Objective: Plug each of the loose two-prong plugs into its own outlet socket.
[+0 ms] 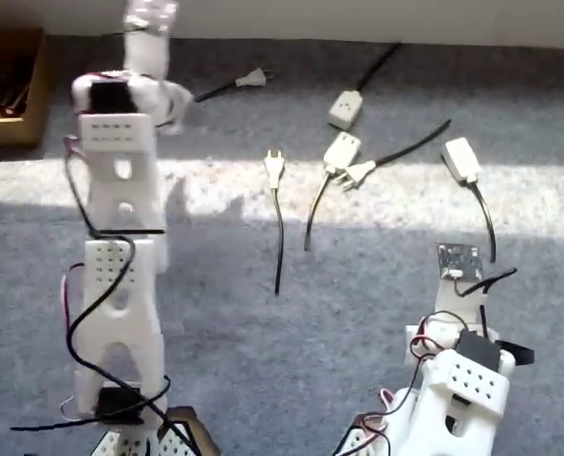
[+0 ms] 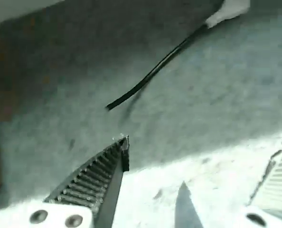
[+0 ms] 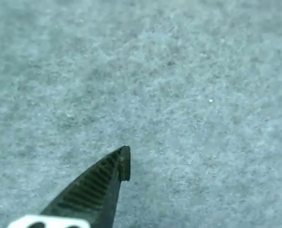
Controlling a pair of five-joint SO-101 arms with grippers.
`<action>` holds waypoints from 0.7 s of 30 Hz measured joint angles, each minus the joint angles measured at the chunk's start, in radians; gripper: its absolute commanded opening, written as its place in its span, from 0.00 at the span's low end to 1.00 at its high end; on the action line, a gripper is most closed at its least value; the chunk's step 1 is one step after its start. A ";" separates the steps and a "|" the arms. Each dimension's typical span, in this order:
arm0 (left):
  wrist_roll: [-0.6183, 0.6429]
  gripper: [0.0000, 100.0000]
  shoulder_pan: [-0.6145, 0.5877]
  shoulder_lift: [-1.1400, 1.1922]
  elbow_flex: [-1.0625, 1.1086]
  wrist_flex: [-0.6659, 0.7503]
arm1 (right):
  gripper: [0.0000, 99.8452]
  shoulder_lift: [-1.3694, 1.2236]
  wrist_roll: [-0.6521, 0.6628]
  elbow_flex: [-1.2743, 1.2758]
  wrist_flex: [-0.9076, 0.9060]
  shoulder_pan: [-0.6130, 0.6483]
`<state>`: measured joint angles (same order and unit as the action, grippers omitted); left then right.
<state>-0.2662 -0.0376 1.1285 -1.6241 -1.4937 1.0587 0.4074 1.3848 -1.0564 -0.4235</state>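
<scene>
Three loose plugs lay on the grey carpet [image 1: 263, 361], and the coming move turned on the far plug [image 1: 252, 79]. The left claw [image 2: 205, 147] hung close to it, fully open and pinching nothing. That plug lay ahead of the claw and off to one side, beyond its tips, with its black cord [image 2: 155, 73] trailing back so that the loose end was nearer the claw than the plug body. The long axis ran slantwise across the opening, so I judged the wrist would need to turn before any pinch. The right claw [image 1: 458, 264] hung over bare carpet, well apart from that plug and nearer the end socket [image 1: 460, 159]. It was spread wide, not pressed together. The middle plug [image 1: 275, 166] and the third plug [image 1: 358, 174] lay between the two claws. The far plug's prongs were too blurred to make out, and its body was cut off at the edge of the left wrist view.
</scene>
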 measured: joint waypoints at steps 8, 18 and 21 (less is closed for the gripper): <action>0.000 0.43 0.229 0.219 -0.002 0.385 | 0.59 0.000 -0.005 0.000 0.117 -0.364; 0.000 0.27 0.285 0.341 -0.002 0.609 | 0.59 0.000 -0.005 0.000 0.130 -0.526; 0.000 0.28 0.292 0.344 -0.002 0.611 | 0.59 0.000 -0.005 0.003 0.130 -0.526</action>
<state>-0.2662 0.2539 1.4722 -1.6256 -0.8830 1.0587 0.4028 1.3878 -0.9260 -0.9498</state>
